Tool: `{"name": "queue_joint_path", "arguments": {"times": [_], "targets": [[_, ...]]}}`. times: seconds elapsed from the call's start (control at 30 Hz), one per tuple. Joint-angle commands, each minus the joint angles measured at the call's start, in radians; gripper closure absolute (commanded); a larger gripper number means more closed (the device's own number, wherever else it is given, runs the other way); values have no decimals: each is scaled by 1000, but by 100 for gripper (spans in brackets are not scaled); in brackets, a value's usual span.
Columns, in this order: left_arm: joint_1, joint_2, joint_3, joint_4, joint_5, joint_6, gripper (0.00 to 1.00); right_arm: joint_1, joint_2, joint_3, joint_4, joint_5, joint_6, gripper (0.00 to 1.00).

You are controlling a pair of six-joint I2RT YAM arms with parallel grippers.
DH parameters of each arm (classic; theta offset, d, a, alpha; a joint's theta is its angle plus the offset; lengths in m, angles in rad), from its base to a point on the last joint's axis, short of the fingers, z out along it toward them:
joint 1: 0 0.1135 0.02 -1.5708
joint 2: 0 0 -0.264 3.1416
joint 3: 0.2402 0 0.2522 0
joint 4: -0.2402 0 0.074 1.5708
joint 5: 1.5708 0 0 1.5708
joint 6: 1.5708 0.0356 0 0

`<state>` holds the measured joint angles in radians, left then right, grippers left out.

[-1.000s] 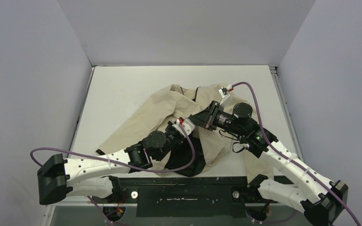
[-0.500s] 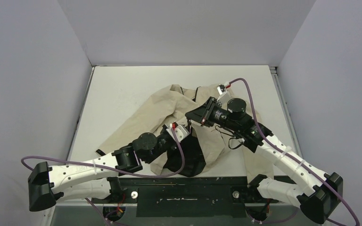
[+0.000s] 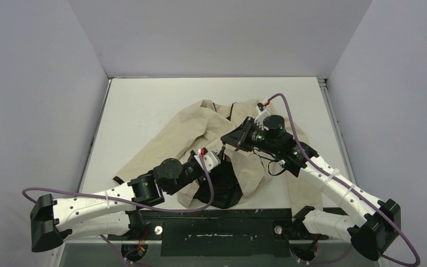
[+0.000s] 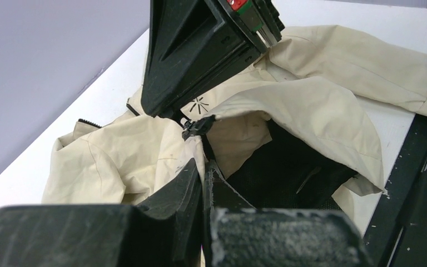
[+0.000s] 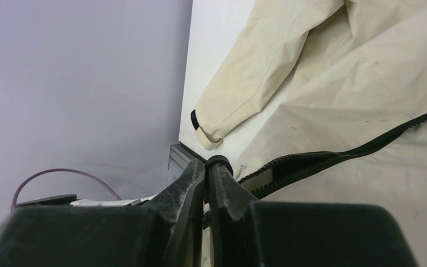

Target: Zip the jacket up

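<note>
The beige jacket (image 3: 200, 125) lies crumpled in the middle of the white table, its front open over the dark lining (image 3: 222, 186). My left gripper (image 3: 220, 156) is shut on the jacket's front edge (image 4: 200, 150), just below the zipper's slider. My right gripper (image 3: 226, 144) hangs over it, shut on the small black zipper pull (image 5: 220, 162). In the left wrist view the pull (image 4: 196, 125) sits under the right gripper's tip, next to the starburst logo (image 4: 199, 104). The dark zipper teeth (image 5: 333, 156) run off to the right in the right wrist view.
The table (image 3: 144, 105) is boxed in by grey walls on three sides. A black rail (image 3: 228, 214) runs along its near edge. A sleeve with a black cuff tab (image 5: 203, 130) ends short of the table's edge. Purple cables (image 3: 117, 194) loop off both arms.
The left arm has drawn back toward the near left and the right wrist has shifted a little farther away and left. Both grippers have stayed shut on the jacket.
</note>
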<state>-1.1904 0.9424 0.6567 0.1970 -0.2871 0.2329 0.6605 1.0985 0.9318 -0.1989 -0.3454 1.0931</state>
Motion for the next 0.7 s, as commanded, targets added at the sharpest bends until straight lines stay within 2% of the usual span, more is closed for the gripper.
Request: {"name": "queue_joint_path", "arguments": {"times": [0.0, 0.3, 0.67], "targets": [[-15, -55, 24, 33, 46, -26, 100, -34, 1, -14, -6, 131, -35, 100], [-15, -115, 87, -30, 23, -29, 100, -60, 14, -17, -56, 207, -121, 100], [-15, -286, 137, -139, -84, -50, 100, -224, 41, 13, -17, 245, -238, 100]]}}
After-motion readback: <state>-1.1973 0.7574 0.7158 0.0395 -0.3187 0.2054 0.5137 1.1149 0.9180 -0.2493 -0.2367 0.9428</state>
